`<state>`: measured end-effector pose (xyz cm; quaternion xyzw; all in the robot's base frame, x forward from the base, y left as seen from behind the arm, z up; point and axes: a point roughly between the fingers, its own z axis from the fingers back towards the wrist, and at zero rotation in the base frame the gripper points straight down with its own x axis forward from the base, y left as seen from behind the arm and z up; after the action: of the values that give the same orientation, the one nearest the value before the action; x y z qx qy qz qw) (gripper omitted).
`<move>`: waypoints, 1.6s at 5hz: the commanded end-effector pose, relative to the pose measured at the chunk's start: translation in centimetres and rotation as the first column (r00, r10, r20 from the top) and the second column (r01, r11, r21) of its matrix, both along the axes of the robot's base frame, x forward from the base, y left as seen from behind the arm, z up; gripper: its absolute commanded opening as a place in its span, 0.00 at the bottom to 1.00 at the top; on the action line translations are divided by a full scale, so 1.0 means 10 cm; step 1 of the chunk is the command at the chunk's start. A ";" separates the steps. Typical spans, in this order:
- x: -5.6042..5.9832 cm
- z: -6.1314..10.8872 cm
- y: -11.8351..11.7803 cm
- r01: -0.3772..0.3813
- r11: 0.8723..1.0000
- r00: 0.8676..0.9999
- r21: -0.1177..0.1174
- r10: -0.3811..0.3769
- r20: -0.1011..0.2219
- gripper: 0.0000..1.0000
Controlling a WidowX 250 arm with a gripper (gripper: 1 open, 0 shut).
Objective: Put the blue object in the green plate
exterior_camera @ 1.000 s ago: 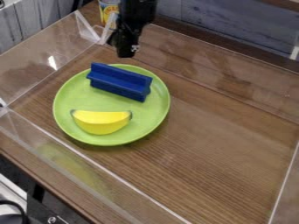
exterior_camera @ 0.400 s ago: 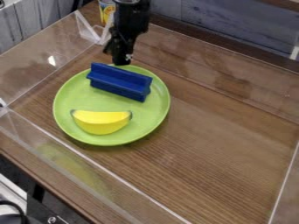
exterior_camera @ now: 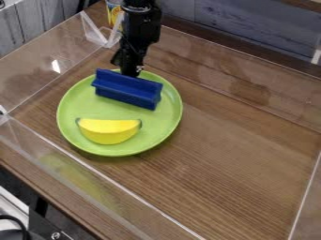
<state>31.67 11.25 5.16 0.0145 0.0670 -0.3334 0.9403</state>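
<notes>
The blue object (exterior_camera: 129,90), a dark blue block with a raised ridge, lies in the far half of the green plate (exterior_camera: 163,120). My gripper (exterior_camera: 127,69) comes down from above at the block's far edge. Its dark fingers are pressed together and its tips are at or just over the block's back rim. I cannot tell whether they touch it. Nothing shows between the fingers.
A yellow banana-shaped piece (exterior_camera: 108,129) lies in the near half of the plate. Clear plastic walls (exterior_camera: 38,56) ring the wooden tabletop (exterior_camera: 238,141) on all sides. The arm's body rises at the top centre.
The gripper has moved down and slightly left, from behind the plate's far rim to the blue block's back edge. The block has shifted slightly toward the near side; the banana piece has stayed put.
</notes>
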 end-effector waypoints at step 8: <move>-0.13 0.32 0.14 0.168 0.985 0.981 0.025 -0.170 0.097 1.00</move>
<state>29.89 12.64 7.21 0.0293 0.0348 -0.4081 0.9118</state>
